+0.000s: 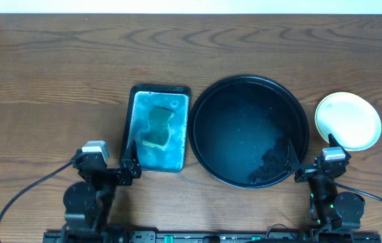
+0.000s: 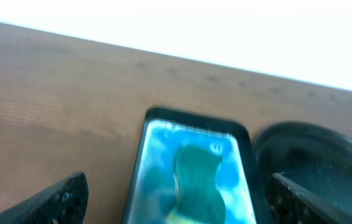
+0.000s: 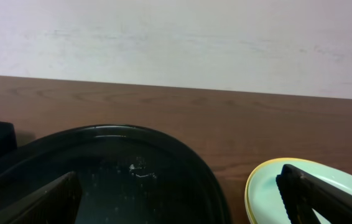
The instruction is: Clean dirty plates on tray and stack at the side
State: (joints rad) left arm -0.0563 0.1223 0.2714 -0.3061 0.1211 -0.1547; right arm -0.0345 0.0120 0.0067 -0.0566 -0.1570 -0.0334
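The plates (image 1: 347,120) stand in a stack on the bare wood at the right, beside the black round tray (image 1: 204,101). The top plate is pale mint-white and looks clean, with a yellow rim showing under it; the right wrist view shows the plates (image 3: 264,190) too. The tray holds no plate, only wet specks and a dark patch (image 1: 268,165). My left gripper (image 1: 131,162) is open and empty at the near end of the teal sponge tray. My right gripper (image 1: 310,154) is open and empty, between the tray's near right rim and the plates.
A rectangular teal sponge tray (image 1: 140,115) with a green-yellow sponge (image 1: 158,127) lies left of the black tray; the left wrist view shows both (image 2: 157,155) (image 2: 198,174). Bare wood-grain tabletop (image 1: 49,88) stretches left and to the far side.
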